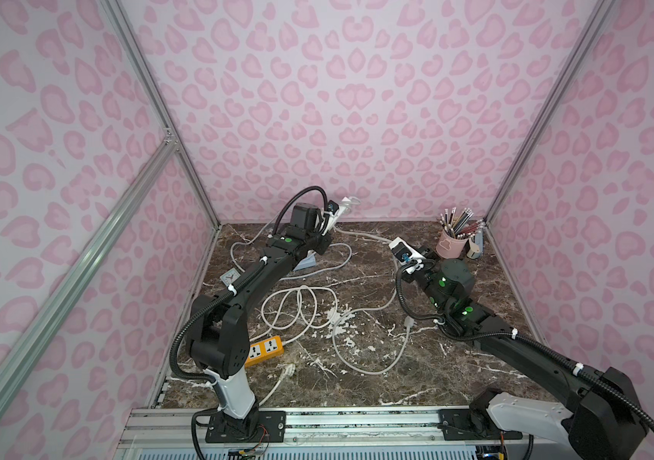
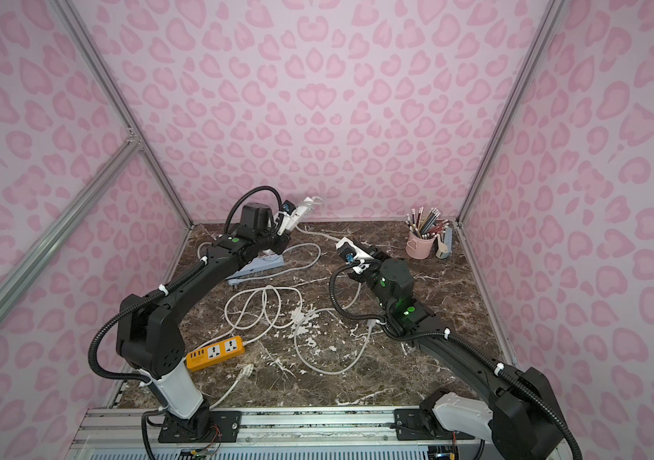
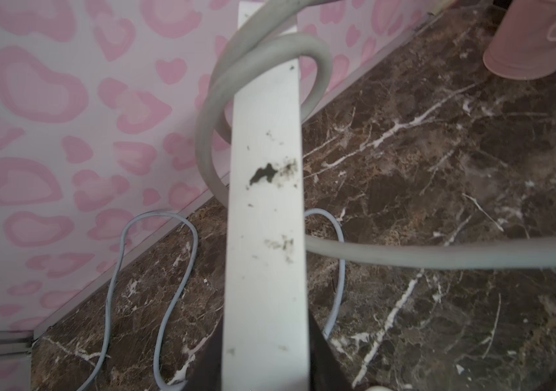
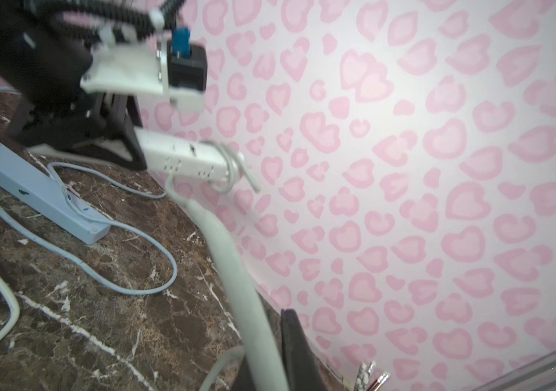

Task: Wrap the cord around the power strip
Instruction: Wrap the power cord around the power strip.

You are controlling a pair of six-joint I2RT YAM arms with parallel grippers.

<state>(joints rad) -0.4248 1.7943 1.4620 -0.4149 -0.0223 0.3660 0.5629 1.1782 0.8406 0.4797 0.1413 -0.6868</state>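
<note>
Backdrop: pink heart-print walls [image 1: 357, 99] on three sides, dark marble tabletop [image 1: 397, 378] below.
Power strip: white power strip [image 3: 264, 220], lifted clear of the marble near the back wall, far end pointing up and away.
Left gripper: left gripper [image 4: 136, 149], clamped shut on the strip's near end and holding it aloft as the spindle.
Cord: grey-white cord [image 3: 439, 254], looped about the strip's far end in what looks like one or two loose turns, then running off in a fairly straight span toward the right arm.
Right gripper: right gripper [image 4: 266, 355], closed on the cord, well apart from the strip, apparently with slack trailing down to the table behind it.
Step in hand: judged as laying the next turn, early in the job, with much cord not yet wound.
Doing it well: hold light tension on the span; carry the cord around the body, not merely beside it; lay each turn just beside the last, working toward the held end; hold the strip steady, or roll it to meet the cord.
Watch for: loose loops slipping off the far tip; a pull strong enough to twist the strip in the grip; slack snagging on the blue power strip [image 4: 26, 179], the orange power strip [image 1: 265, 349] or the pink pencil cup [image 1: 449, 243].
Regrip: re-take further along the cord once the free span runs short, without letting the laid turns go slack.
</note>
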